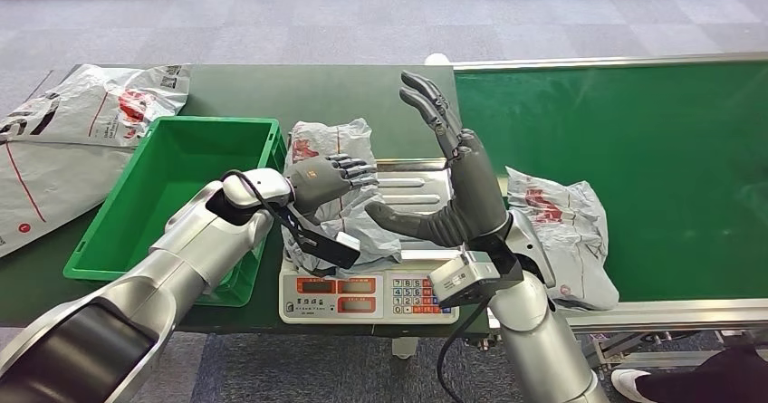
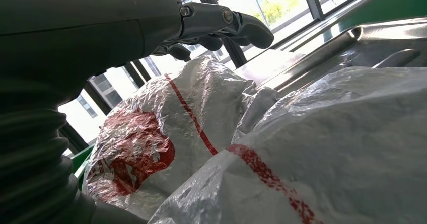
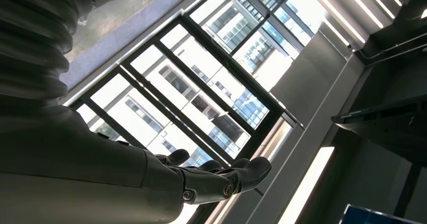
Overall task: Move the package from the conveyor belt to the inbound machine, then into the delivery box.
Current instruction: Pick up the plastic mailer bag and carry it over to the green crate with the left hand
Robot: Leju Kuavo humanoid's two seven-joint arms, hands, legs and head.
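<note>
Three crinkled white plastic packages with red print show in the head view. One package (image 1: 331,163) lies on the steel pan of the scale (image 1: 367,294), the left hand (image 1: 331,178) resting on top of it with fingers nearly straight over the wrinkled film; whether it grips I cannot tell. A second package (image 1: 557,231) sits on the green conveyor belt (image 1: 652,167). A flat third package (image 1: 72,140) lies on the dark table beside the green plastic bin (image 1: 181,186). The right hand (image 1: 453,177) is raised, fingers spread, holding nothing. Grey carpet floor beyond.
</note>
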